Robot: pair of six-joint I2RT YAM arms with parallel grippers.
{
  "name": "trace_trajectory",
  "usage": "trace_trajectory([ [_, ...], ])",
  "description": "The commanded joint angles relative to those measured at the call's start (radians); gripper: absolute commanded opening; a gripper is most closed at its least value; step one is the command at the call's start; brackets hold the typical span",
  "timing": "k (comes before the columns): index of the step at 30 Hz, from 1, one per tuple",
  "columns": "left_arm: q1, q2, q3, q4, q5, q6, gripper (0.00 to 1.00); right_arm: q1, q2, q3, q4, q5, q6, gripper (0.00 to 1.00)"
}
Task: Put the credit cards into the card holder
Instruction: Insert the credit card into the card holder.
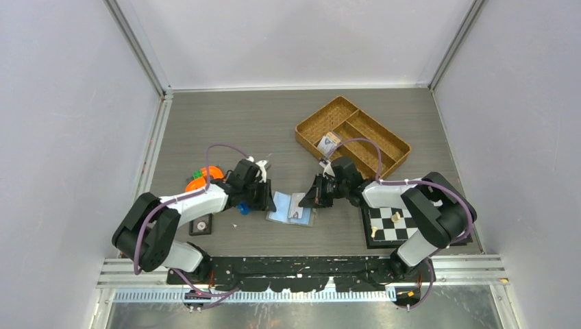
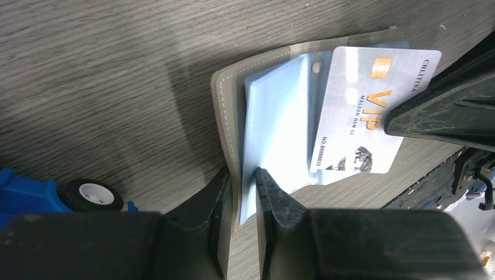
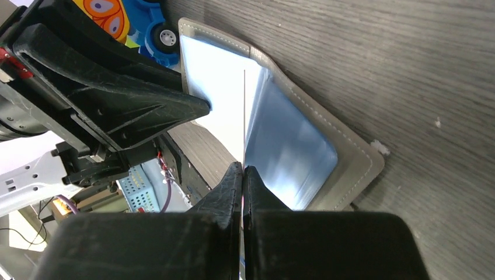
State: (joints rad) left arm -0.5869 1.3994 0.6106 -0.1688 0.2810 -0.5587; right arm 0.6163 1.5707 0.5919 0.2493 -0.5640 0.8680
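Pale walls (image 1: 288,41) enclose the grey wood-grain bench (image 1: 274,123). Nearer than the brown wicker tray (image 1: 384,140), the open grey, blue-lined card holder (image 1: 291,208) lies flat. The left tool (image 2: 244,175) is closing on its edge, and the right tool (image 3: 243,169) pinches a whitish credit card (image 2: 362,116).

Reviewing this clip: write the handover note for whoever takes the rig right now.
Left gripper: fingers closing on an edge of the open card holder on the table.
Right gripper: shut on the VIP card, held over the blue sleeves, not yet slotted.
Done: holder open, one card in hand.
Left: slide this card in; what looks like another card waits in the wicker tray.
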Motion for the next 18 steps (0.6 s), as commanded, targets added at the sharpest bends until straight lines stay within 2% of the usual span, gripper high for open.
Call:
trace_trajectory([
  [1,0.001,0.021,0.03,0.024,0.003,0.032,0.19,0.005,0.041,-0.012,0.16,-0.044,0.042,0.0],
  [7,0.001,0.049,0.035,0.022,0.007,0.038,0.14,0.005,0.096,-0.017,0.204,-0.051,0.069,0.01],
  [18,0.002,0.06,0.04,0.018,0.01,0.041,0.1,0.006,0.094,0.009,-0.052,0.012,0.067,0.01],
])
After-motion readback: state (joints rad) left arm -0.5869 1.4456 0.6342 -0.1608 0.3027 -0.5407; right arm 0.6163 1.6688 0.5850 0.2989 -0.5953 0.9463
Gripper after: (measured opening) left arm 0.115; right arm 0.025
